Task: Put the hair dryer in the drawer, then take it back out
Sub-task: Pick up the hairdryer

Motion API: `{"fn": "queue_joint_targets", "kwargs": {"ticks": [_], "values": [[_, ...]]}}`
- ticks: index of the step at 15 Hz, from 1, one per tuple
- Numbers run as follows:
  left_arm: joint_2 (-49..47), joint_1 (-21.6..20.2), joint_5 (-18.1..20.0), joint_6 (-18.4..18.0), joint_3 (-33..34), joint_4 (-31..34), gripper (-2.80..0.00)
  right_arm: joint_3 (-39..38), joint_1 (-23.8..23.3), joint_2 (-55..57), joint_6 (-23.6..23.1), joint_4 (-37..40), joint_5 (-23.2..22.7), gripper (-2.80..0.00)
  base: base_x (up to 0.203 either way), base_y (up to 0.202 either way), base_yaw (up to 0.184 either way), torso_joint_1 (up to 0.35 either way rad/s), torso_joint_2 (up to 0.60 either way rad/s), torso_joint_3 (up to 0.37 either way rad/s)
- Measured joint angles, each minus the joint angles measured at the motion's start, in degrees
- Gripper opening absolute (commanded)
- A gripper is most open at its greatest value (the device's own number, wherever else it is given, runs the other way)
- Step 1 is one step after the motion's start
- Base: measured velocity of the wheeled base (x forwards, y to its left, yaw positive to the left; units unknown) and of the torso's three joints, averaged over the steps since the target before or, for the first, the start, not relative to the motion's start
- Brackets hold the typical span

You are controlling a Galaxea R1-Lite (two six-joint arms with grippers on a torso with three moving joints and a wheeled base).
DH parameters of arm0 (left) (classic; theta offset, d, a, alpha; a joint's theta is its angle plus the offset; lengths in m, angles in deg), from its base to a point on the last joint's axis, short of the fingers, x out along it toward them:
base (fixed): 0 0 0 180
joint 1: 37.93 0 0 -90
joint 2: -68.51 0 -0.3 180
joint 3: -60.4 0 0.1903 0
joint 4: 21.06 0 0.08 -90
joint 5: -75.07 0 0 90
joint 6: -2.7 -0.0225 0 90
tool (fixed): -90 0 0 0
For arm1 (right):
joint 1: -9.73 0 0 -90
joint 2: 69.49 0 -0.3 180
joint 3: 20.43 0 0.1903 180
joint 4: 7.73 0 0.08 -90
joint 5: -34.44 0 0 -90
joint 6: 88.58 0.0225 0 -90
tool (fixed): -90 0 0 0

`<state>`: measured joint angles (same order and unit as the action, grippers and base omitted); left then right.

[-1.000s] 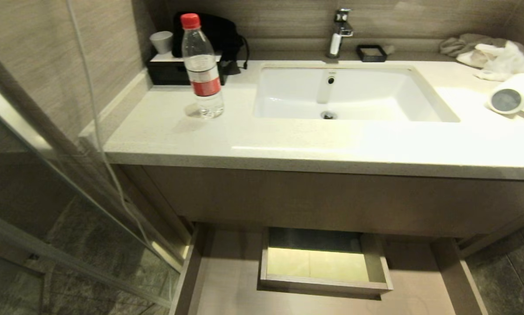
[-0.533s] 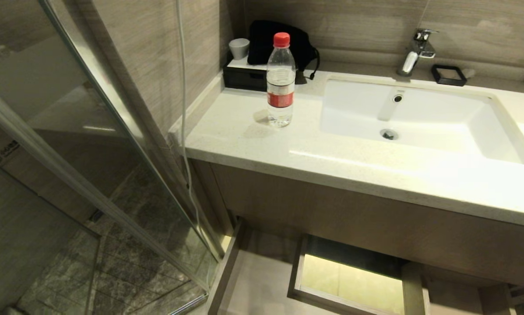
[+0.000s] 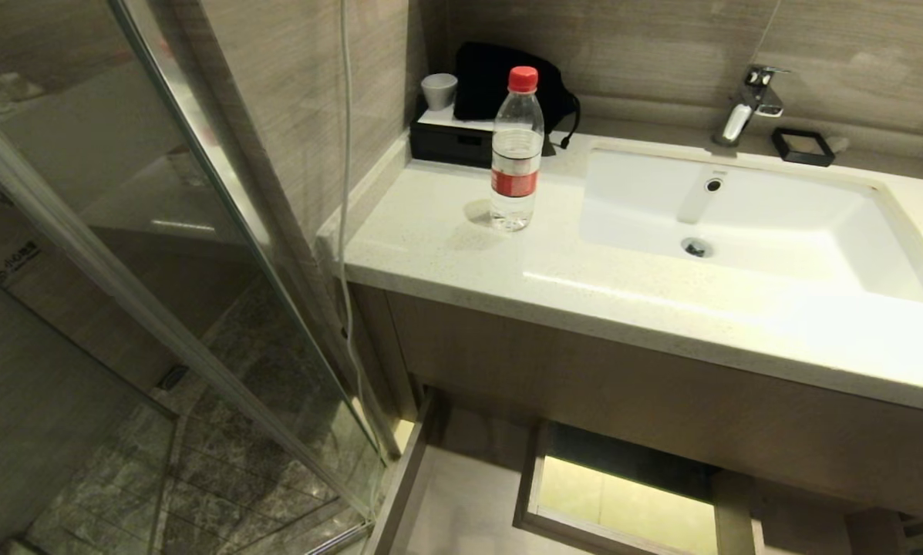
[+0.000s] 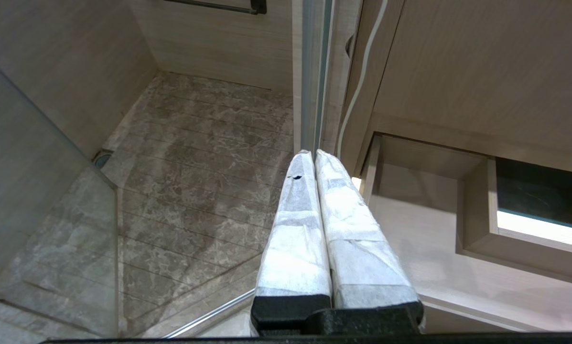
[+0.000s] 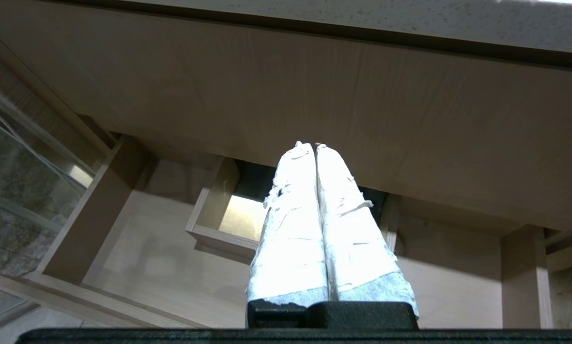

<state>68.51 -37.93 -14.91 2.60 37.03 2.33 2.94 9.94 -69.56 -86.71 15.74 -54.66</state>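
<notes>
The hair dryer is out of view in every view. The drawer (image 3: 469, 501) stands pulled open under the vanity, with a pale floor and a boxed rectangular cutout (image 3: 623, 493). It also shows in the left wrist view as the drawer (image 4: 419, 239) and in the right wrist view as the drawer (image 5: 161, 258). My left gripper (image 4: 309, 153) hangs shut and empty near the drawer's left corner, beside the glass shower door. My right gripper (image 5: 309, 144) is shut and empty, low in front of the open drawer, pointing at the vanity front. Neither arm shows in the head view.
On the counter (image 3: 446, 247) stands a clear water bottle (image 3: 516, 150) with a red cap, left of the sink (image 3: 800, 216). A black box (image 3: 453, 142) with a grey cup (image 3: 439, 90) and a black pouch (image 3: 492, 85) sits at the back. The glass shower door (image 3: 160, 293) and a white cord (image 3: 345, 193) are at the left.
The whole head view has swung to the left, so the hair dryer on the counter's right end has dropped out of the picture. The things themselves have not moved.
</notes>
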Motion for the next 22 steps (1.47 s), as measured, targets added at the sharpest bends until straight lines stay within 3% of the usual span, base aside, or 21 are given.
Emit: {"fn": "queue_joint_targets", "kwargs": {"ticks": [22], "values": [[0.00, 0.09, -0.02, 0.00, 0.00, 0.07, -2.80, 0.00, -0.08, 0.00, 0.04, -0.07, -0.11, -2.80, 0.000, 0.001, -0.010, 0.000, 0.00, 0.000]]}}
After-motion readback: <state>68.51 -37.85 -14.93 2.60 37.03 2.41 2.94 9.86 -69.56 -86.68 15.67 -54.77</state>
